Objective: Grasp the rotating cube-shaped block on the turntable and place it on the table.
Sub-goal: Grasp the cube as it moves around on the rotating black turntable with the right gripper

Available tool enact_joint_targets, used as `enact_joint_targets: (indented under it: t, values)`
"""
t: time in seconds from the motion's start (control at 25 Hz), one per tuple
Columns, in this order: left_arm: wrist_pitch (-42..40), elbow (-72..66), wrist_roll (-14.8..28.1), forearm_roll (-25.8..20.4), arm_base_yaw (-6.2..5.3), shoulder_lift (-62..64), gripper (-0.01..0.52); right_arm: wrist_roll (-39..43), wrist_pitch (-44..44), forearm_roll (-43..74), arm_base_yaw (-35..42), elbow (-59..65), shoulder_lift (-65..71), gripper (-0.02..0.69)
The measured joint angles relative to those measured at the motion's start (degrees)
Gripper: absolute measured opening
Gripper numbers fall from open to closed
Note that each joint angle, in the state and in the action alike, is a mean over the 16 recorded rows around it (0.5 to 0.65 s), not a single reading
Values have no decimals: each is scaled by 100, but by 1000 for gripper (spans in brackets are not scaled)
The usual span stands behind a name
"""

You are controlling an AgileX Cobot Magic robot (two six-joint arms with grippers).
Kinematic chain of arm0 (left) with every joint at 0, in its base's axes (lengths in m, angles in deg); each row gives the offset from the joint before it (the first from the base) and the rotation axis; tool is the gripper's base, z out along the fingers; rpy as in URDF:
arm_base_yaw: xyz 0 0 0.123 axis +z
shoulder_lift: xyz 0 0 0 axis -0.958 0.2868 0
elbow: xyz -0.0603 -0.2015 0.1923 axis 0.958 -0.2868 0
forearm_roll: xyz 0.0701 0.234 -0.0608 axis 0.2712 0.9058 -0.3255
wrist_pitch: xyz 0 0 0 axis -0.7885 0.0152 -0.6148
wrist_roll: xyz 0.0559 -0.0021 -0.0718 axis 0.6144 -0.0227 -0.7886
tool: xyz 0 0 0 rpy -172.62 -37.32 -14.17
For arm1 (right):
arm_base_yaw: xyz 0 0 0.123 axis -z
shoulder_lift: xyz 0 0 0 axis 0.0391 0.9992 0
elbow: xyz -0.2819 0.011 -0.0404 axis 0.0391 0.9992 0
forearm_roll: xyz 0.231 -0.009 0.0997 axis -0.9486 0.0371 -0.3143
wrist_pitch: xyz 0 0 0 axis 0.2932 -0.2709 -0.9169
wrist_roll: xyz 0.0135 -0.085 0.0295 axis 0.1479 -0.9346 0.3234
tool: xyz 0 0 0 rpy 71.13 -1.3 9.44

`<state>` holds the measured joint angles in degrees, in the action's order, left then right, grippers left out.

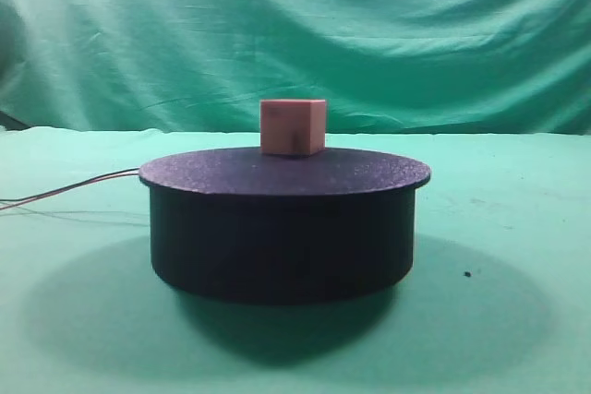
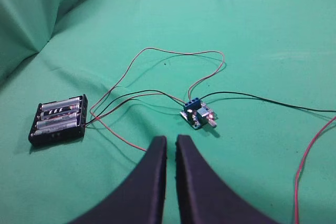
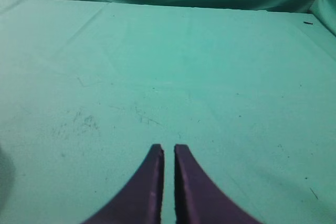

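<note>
The pinkish-tan cube-shaped block (image 1: 293, 126) stands upright near the middle of the black turntable (image 1: 282, 228), which sits on the green table (image 1: 517, 320). Neither gripper shows in the exterior high view. My left gripper (image 2: 171, 140) shows in the left wrist view, its black jaws nearly together with nothing between them, above green cloth. My right gripper (image 3: 168, 149) shows in the right wrist view, jaws nearly together and empty, over bare green cloth. The block and turntable are out of both wrist views.
A black battery holder (image 2: 59, 119) and a small circuit board (image 2: 198, 114), joined by red and black wires (image 2: 157, 56), lie on the cloth ahead of my left gripper. Thin wires (image 1: 69, 191) run left from the turntable. A draped green backdrop (image 1: 295, 34) stands behind.
</note>
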<state>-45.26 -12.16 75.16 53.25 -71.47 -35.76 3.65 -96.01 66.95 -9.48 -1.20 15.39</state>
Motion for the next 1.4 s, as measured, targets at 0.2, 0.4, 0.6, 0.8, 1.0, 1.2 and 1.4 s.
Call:
enact_joint_targets:
  t: [0.2,0.4,0.6,0.8,1.0,1.2,1.4]
  values:
    - [0,0,0,0,0,0,0,0,0,0,0,0,0,50]
    - [0,0,0,0,0,0,0,-4,7,0,0,0,0,50]
    - [0,0,0,0,0,0,0,-7,246,-141,0,5,0,50]
    - [0,0,0,0,0,0,0,24,1048,-612,0,10,0,50]
    - [0,0,0,0,0,0,0,-112,1770,-1148,0,-215,88,50]
    - [0,0,0,0,0,0,0,-387,1539,-1586,0,-894,631,50]
    - [0,0,0,0,0,0,0,-711,614,-1680,0,-1654,1493,50]
